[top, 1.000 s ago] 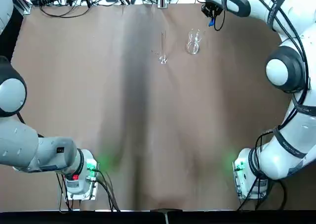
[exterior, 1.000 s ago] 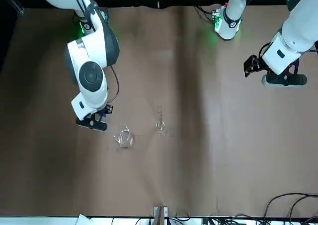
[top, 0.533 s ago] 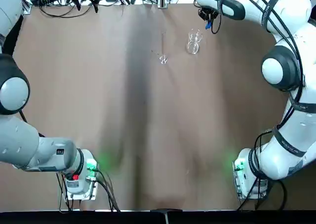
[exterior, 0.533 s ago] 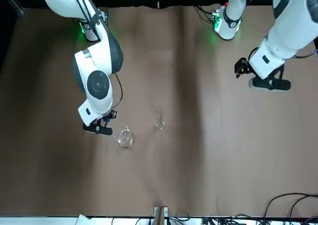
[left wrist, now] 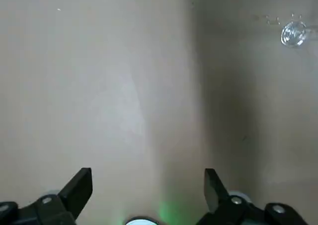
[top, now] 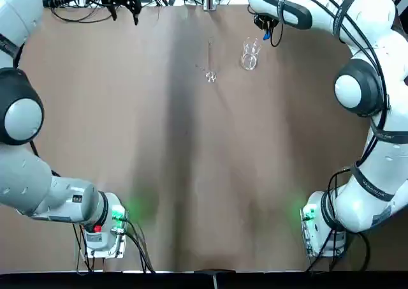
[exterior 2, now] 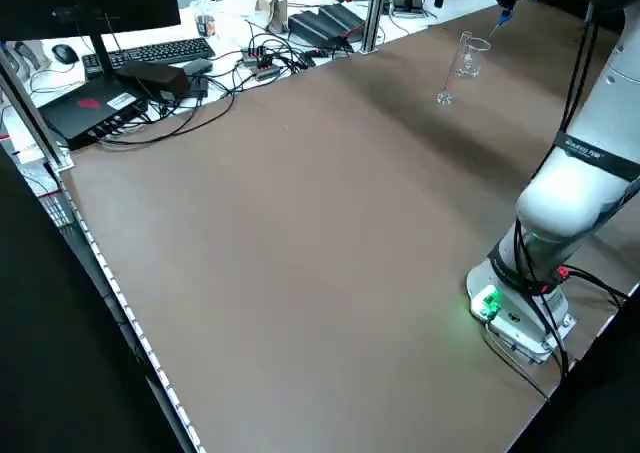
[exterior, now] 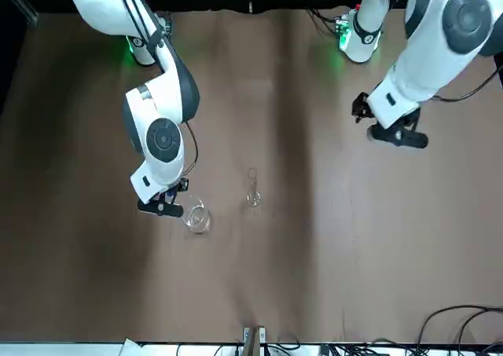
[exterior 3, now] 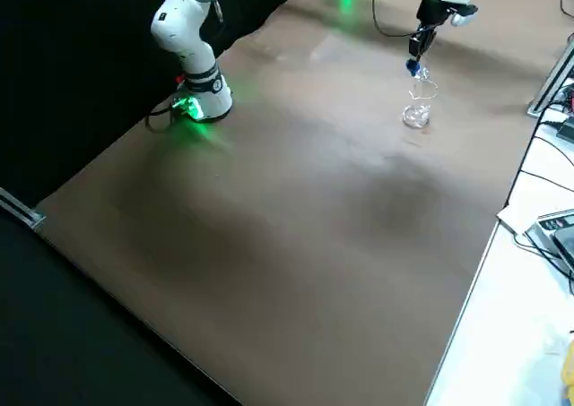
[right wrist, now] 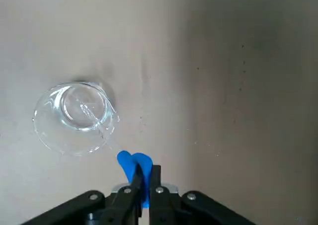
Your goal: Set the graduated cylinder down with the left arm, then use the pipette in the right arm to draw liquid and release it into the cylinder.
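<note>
Hovering over the far side of the table [top: 191,174], the right gripper [right wrist: 141,185] has its jaws pinched nearly shut on the blue bulb of the pipette [right wrist: 133,171]. Its clear stem angles toward the beaker [right wrist: 74,116], and the tip appears to sit at or just inside the near rim; the stem is too faint to be sure.

The graduated cylinder [top: 210,62] stands upright on the table, just beside the beaker [top: 249,54] and apart from it, with nothing gripping it. So the first step reads as done. The left gripper [left wrist: 146,185] is well clear of the glassware, raised, jaws wide open and empty; the cylinder's round base [left wrist: 293,35] shows far off in its wrist view.

Step in hand, as judged: drawing the liquid. It is not discernible in any view.

Notes for doing it well:
- Centre the tip over the beaker's mouth before descending, so the stem does not knock the rim and tip the light glass.
- Lower straight down until the tip is well under the surface.
- Squeeze the bulb further, then ease off slowly to draw without air.
- Lift vertically before crossing to the cylinder; its mouth is very narrow, so alignment there must be close.
</note>
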Robot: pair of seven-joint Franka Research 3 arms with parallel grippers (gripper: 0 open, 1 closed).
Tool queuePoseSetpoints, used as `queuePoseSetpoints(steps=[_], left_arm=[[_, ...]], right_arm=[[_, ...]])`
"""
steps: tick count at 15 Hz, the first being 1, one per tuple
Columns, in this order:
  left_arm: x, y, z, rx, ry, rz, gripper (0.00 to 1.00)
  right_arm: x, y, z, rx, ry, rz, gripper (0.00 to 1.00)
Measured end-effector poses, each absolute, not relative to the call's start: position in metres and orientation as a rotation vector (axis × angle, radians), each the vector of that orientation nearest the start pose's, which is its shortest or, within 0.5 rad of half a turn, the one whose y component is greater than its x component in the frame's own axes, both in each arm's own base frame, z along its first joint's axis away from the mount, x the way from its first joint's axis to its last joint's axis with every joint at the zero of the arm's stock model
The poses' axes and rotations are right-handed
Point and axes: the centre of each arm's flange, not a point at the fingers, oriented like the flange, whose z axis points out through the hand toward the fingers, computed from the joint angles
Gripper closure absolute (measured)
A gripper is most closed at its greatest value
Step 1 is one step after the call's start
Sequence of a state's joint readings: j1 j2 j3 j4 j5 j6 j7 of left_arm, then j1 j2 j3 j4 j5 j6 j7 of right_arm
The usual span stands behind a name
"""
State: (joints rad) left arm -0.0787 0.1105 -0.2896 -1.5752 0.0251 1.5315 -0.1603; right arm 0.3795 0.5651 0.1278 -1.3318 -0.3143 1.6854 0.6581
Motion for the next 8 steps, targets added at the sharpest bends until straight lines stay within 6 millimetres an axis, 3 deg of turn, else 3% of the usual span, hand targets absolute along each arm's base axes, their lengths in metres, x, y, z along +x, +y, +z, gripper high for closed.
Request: queuePoseSetpoints(steps=[5, 8], left_arm=[[0.546, -0.237, 0.530, -3.081, 0.415, 0.240, 0.00], [0.546, -0.271, 0.522, -3.112, 0.322, 0.161, 0.00]], right_arm=[[0.629, 0.297, 0.393, -3.446, 0.158, 0.063, 0.91], [0.628, 0.300, 0.394, -3.444, 0.150, 0.059, 0.88]])
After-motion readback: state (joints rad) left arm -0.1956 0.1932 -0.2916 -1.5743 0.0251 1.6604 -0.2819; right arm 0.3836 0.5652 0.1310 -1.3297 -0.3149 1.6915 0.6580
